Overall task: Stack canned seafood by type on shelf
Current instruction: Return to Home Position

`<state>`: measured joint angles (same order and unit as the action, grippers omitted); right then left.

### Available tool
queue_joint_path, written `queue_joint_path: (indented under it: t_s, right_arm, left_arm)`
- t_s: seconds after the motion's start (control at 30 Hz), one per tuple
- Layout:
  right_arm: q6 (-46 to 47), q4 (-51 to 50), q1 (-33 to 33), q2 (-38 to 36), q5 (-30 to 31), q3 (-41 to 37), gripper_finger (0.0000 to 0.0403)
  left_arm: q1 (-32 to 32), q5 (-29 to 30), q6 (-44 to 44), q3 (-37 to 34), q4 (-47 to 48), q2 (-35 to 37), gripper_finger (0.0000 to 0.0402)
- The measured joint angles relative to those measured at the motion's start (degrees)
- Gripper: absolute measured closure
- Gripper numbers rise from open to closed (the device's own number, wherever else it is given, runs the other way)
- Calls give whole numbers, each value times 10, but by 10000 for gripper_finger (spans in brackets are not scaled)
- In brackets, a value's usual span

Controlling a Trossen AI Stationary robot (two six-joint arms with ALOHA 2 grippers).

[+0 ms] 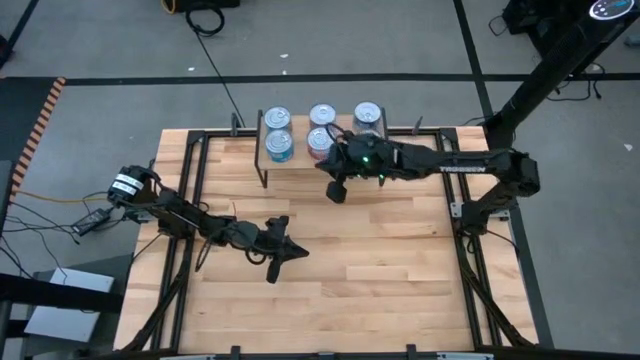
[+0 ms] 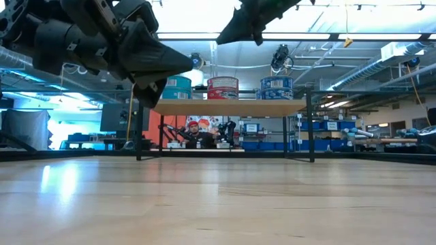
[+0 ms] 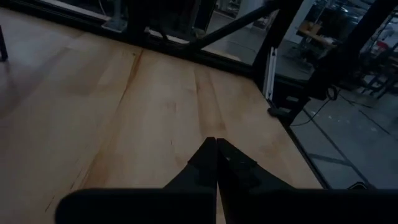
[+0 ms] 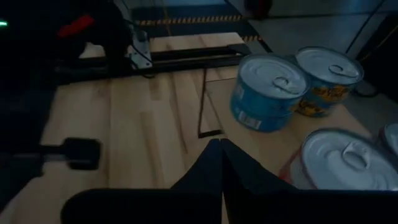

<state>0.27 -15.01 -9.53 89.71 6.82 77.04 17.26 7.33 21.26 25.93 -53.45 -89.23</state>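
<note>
- Left gripper [image 1: 295,251] [image 3: 216,146] – hangs over the wooden tabletop [image 1: 400,270], front-left of centre and well apart from the shelf [image 1: 299,160]. Its fingers [image 3: 202,168] are pressed together tip to tip, with nothing between them.
- Right gripper [image 1: 330,165] [image 4: 221,146] – sits at the shelf's front edge, pointing along it toward the table's left side. Its fingers [image 4: 205,171] are closed on each other and empty.
- The shelf stands at the middle of the table's back edge.
- Canned seafood [image 1: 322,115], high view: five silver tops show on the shelf, three in the back row and two in front. The right arm's wrist covers the front right corner.
- Low view: light-blue, red and dark-blue labels show left to right above the plank.
- Right wrist view: a light-blue tin [image 4: 267,93] stands just beside a yellow-and-blue tin [image 4: 329,78]. A red-labelled tin [image 4: 339,162] is nearest the fingers.
</note>
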Motion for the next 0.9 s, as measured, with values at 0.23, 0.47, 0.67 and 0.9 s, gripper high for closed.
queue_joint_path:
  t_s: [0.23, 0.47, 0.67, 0.9]
  right_arm:
    - [29, 90, 21, -109, -8, -140, 400]
    - [53, 140, 37, -240, -9, -280, 401]
    - [67, 175, 43, -344, -26, -391, 400]
    - [77, 220, 43, -447, -10, -502, 400]
  left_arm:
    - [-1, 0, 0, 0, -21, 0, 395]
    - [-15, 0, 0, 0, -60, 0, 395]
    - [-35, 0, 0, 0, -89, 0, 395]
    - [-59, 10, -1, 0, -103, 0, 395]
